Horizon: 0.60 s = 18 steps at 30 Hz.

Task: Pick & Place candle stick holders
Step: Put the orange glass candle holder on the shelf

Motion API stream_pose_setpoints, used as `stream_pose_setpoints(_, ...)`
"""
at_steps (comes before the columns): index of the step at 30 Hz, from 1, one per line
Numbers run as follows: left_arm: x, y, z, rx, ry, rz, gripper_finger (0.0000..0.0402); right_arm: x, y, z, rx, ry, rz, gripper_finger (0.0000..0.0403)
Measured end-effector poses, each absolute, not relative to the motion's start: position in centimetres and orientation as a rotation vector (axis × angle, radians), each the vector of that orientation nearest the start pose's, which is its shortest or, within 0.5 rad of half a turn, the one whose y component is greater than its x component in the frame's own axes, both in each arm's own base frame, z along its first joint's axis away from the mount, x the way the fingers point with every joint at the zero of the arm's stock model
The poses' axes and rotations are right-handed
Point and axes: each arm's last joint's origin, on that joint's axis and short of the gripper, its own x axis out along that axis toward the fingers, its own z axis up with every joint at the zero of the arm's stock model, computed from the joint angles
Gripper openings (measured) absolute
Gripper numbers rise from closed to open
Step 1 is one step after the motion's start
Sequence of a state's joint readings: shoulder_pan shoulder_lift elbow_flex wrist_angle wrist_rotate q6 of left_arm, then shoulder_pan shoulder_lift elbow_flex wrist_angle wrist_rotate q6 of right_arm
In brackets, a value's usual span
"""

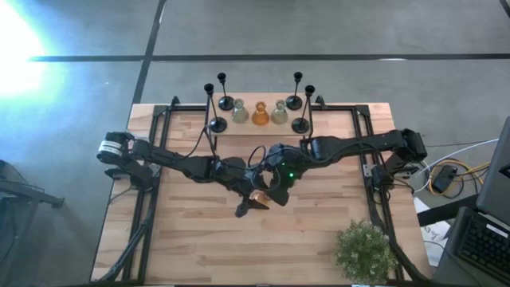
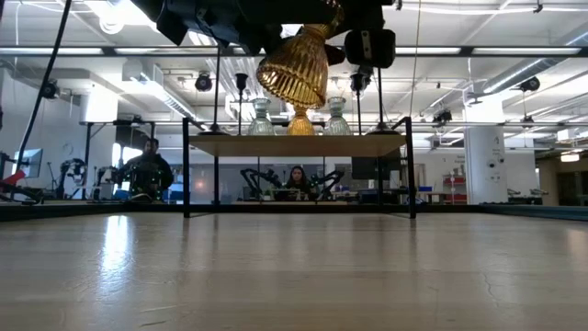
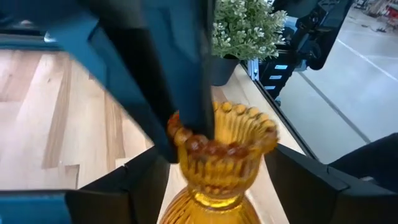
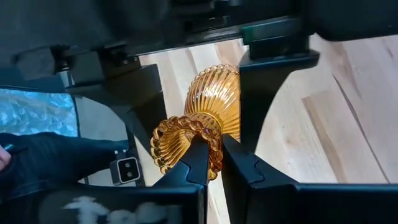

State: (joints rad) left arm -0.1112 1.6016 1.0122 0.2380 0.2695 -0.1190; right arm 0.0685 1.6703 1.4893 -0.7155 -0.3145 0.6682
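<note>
From above, both dark arms meet over the middle of the wooden desk [image 1: 191, 255]. The left pincer [image 1: 249, 201] and right pincer [image 1: 275, 190] converge on 1 ribbed amber glass candle holder [image 1: 259, 199], held clear of the desk surface. On a raised shelf [image 1: 259, 129] at the far edge stand 4 black thin-stemmed holders [image 1: 217, 121], 2 squat pale-green glass holders [image 1: 240, 112] and a second amber one [image 1: 260, 115]; a green potted plant [image 1: 365, 249] sits at the near right corner.

The level view shows the amber holder [image 2: 296, 69] hanging tilted, well above the desk, with the shelf row behind it and 2 people seated far off in the room.

In the left wrist view, the left pincer [image 3: 211, 180] stands wide, its fingers [image 3: 311, 180] on either side of the holder's body [image 3: 221, 155] with gaps showing, so it has yet to close on it. The other arm's finger crosses the beaded rim.

In the right wrist view, the right pincer [image 4: 213, 158] is clamped narrow on the rim wall of the holder [image 4: 214, 106], 1 finger inside the cup and 1 outside. This looks like a handover: the right arm holds the holder and is passing it to the left.
</note>
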Motion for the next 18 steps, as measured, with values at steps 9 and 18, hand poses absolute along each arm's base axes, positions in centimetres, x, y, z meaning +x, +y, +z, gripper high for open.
stream_pose_setpoints(9,35.22,-4.66,24.83,-0.100,0.364,-0.337,0.0194,35.68,3.34,31.25,0.724,0.972,0.047,0.0013)
stream_pose_setpoints(18,35.25,-4.58,24.91,-0.104,0.358,-0.301,0.0141,35.66,3.33,31.20,0.736,0.977,0.032,0.0012)
